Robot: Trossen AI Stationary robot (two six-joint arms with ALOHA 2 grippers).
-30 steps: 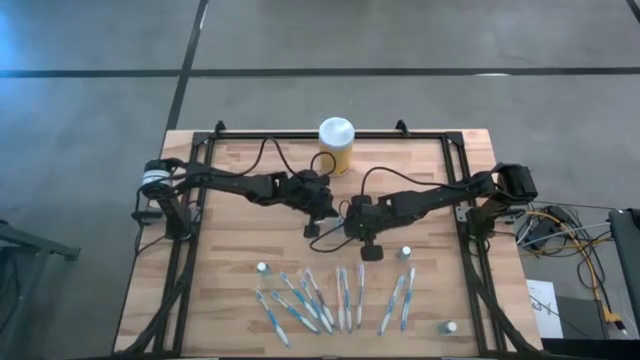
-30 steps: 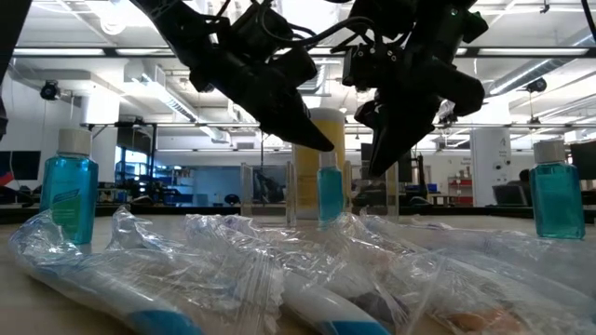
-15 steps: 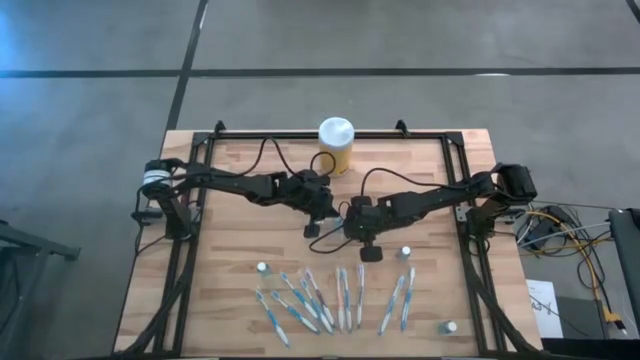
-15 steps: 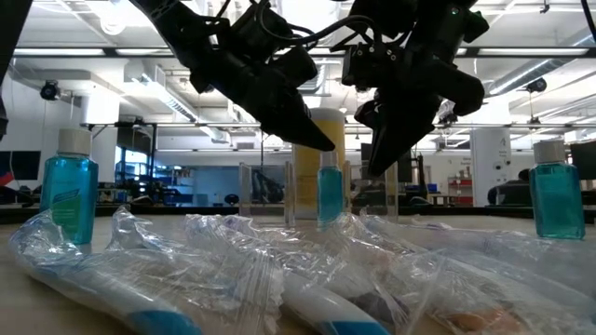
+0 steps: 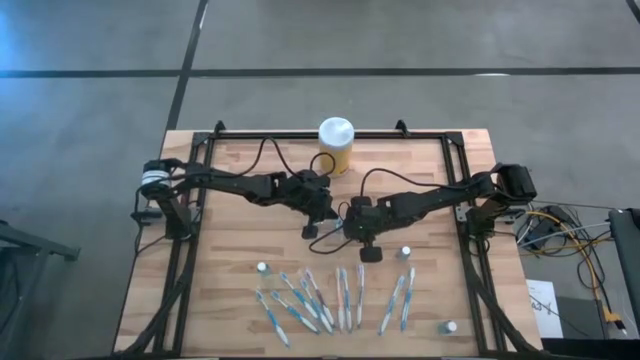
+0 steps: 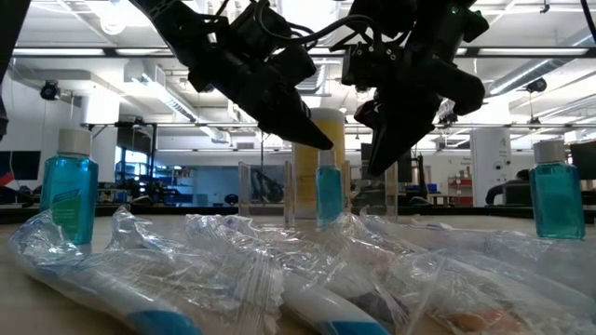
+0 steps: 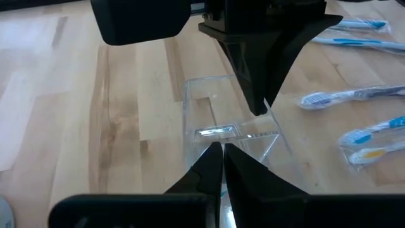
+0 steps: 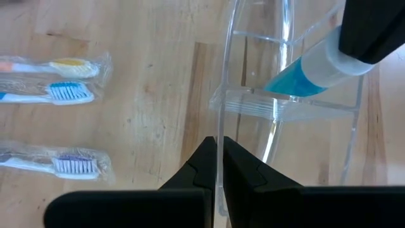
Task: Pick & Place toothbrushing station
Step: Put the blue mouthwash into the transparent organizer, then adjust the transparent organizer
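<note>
In the middle of the high view, we pinch the clear holder (image 8: 288, 101) wall with our right gripper (image 8: 217, 166) so it stays put, while our left gripper (image 7: 223, 166), nearly closed, lets a blue tube (image 8: 310, 68) stand inside.

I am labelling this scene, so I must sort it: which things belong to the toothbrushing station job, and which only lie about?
Job: clear plastic holder; wrapped blue-and-white toothbrushes; small white-capped bottles of blue liquid.
Lying about: yellow jar with white lid; cables beside the table.
</note>
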